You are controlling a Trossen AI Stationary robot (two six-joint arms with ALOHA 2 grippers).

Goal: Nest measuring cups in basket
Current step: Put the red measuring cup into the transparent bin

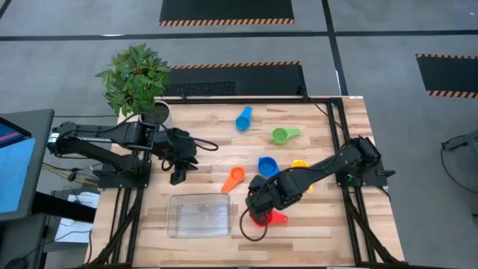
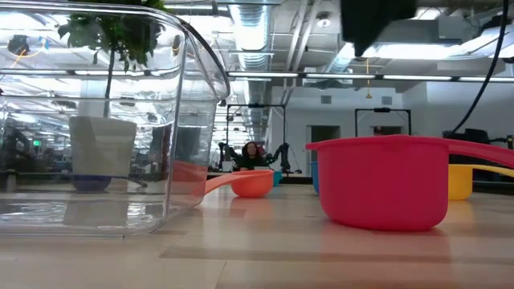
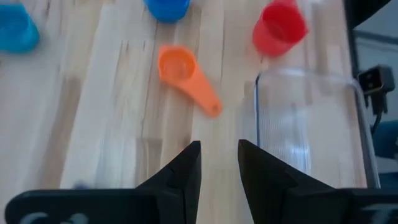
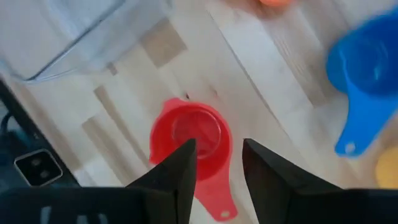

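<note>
The red measuring cup (image 1: 267, 218) (image 4: 189, 137) stands upright on the table near the front edge, handle toward the right. My right gripper (image 1: 256, 208) (image 4: 217, 158) hovers open just above it; in the low view the cup (image 2: 385, 181) stands free with the dark gripper high above. The clear basket (image 1: 199, 215) (image 2: 104, 120) rests on its base to the left of the red cup. My left gripper (image 1: 178, 175) (image 3: 219, 168) is open near a dark blue cup behind the basket. The orange cup (image 1: 234, 179) (image 3: 183, 71), blue cup (image 1: 267, 166) (image 4: 367, 68) and yellow cup (image 1: 301, 164) lie mid-table.
The green cup (image 1: 284, 134) and light blue cup (image 1: 243, 118) lie toward the far edge. A potted plant (image 1: 134, 78) in a white pot stands at the far left corner. A black cable loops by the red cup near the front edge. A person sits far off in the room (image 2: 250, 152).
</note>
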